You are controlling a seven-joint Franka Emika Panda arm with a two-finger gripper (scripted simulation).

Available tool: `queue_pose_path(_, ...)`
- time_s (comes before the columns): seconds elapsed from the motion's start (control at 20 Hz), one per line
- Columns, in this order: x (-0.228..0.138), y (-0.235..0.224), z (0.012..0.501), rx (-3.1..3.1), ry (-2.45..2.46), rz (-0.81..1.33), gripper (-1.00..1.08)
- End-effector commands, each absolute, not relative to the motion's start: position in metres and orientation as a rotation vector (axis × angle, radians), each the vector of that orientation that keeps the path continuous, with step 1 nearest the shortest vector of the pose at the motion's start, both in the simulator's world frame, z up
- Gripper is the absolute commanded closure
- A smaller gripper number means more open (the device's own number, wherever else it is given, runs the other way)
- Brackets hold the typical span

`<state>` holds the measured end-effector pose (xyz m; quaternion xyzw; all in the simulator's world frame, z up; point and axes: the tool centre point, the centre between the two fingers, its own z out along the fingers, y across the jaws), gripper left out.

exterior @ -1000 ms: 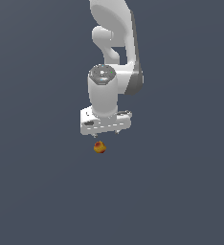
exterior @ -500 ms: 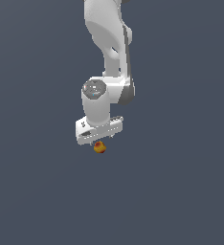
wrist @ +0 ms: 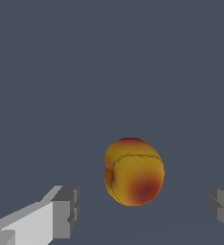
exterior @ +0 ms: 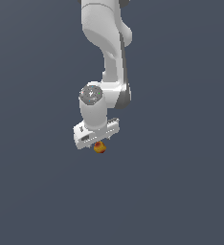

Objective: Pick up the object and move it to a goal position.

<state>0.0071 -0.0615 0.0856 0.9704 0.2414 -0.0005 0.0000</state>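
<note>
Yellow-orange with red blush patches, the object (wrist: 133, 171) is a small roundish peach-like fruit with a crease line running over its skin; no label, brand or writing readable on it or on the arm. Wrist view: it sits between the two grey finger pads (wrist: 66, 211), one pad on each side, clear gaps on both sides, nothing touching it, so the fingers are spread wide apart. Exterior view: the white Panda arm (exterior: 106, 43) comes down from the top edge, elbow link bends toward the exterior view's right, wrist joint with a grey round cap turned toward the camera, hand pointing down and slightly tilted. The gripper (exterior: 99, 143) hangs right over the fruit (exterior: 100, 148), which shows just under the white hand body, practically whole; fingertips themselves too small to make out there. Surface is a flat, uniform dark blue-grey plane (exterior: 181, 191) with no visible edges or corners, so the fruit's spot can only be given as directly below the hand, near the middle of the exterior view.
</note>
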Motion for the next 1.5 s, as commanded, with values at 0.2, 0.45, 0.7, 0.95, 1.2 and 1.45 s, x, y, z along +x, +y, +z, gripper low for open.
queue_pose_path(0.2, 0.007, -0.062, 0.083, 3.046, 0.768, -0.001, -0.92)
queue_pose_path(0.45, 0.007, -0.062, 0.066, 3.046, 0.771, -0.001, -0.92)
queue_pose_path(0.7, 0.006, -0.062, 0.041, 3.045, 0.774, 0.0, -0.92)
queue_pose_path(0.95, 0.007, -0.062, 0.034, 3.045, 0.775, 0.0, -0.92)
queue_pose_path(1.2, 0.007, -0.062, 0.034, 3.045, 0.775, 0.0, 1.08)
queue_pose_path(1.45, 0.007, -0.062, 0.034, 3.045, 0.775, 0.0, 1.08)
